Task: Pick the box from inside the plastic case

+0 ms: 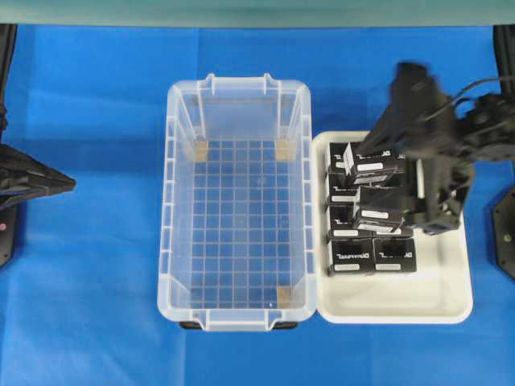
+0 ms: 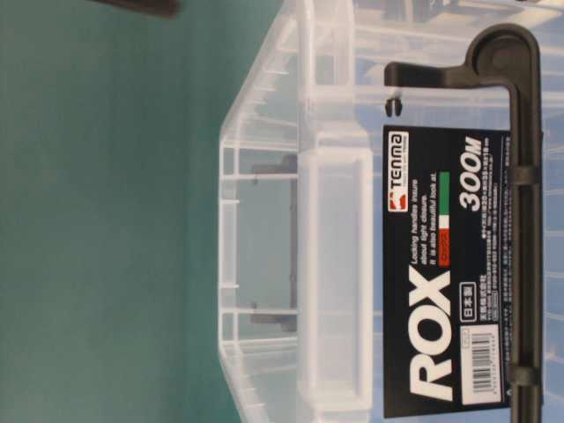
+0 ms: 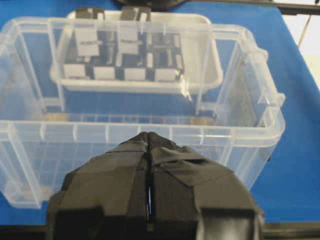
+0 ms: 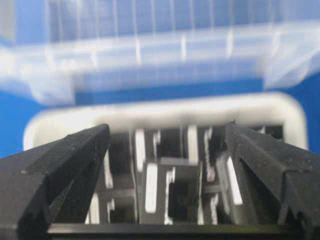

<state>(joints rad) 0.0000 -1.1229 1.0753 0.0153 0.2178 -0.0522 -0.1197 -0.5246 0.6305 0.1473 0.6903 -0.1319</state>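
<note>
Clear plastic case (image 1: 239,201), grid floor | black cartons (image 1: 372,251), white tray (image 1: 451,297)

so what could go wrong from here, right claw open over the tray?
1. Cartons are piled loosely in the white tray, some tilted on others. The open right claw hangs right above them, so a low move could clip and topple the pile.
2. The clear case shows no box inside, so another pick there would likely close on nothing.
3. The left claw is shut beside the case; sweeping in could hit its wall.
</note>
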